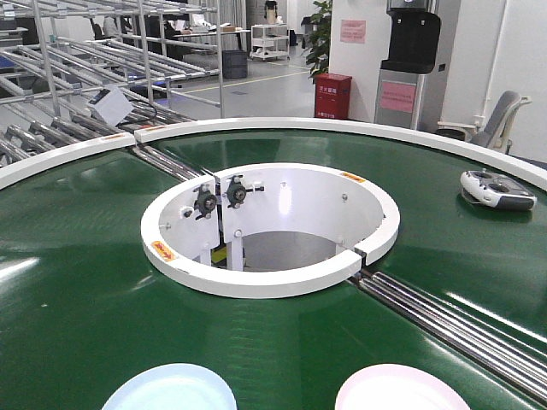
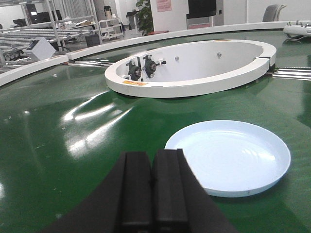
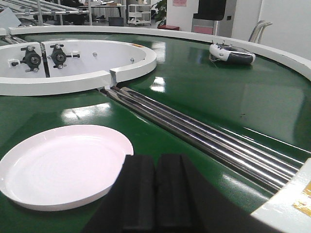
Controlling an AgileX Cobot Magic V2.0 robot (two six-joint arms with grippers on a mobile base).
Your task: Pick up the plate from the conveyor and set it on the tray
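You're looking at the large ring-shaped dark green conveyor belt [image 1: 85, 282] with its white outer rim. It fills nearly all of the front view. At its middle is the white-walled round central opening [image 1: 272, 275], and two black bearing mounts [image 1: 220, 196] are bolted to the inner wall. Shiny steel roller strips [image 1: 444, 318] run from that opening out toward the rim.

Two round plastic plates lie flat on the belt at the near edge, well apart, each with its face bare:
- **Pale blue plate** [image 2: 228, 158]: it sits just ahead and to the right of your left gripper [image 2: 153, 158].
- **Pale pink plate** [image 3: 63, 165]: it sits just ahead and to the left of your right gripper [image 3: 155, 162], on the near side of the rollers.

Both grippers have their black fingers pressed together with nothing between them.

A small white-and-grey handheld controller [image 1: 497, 190] rests on the belt at the far right.
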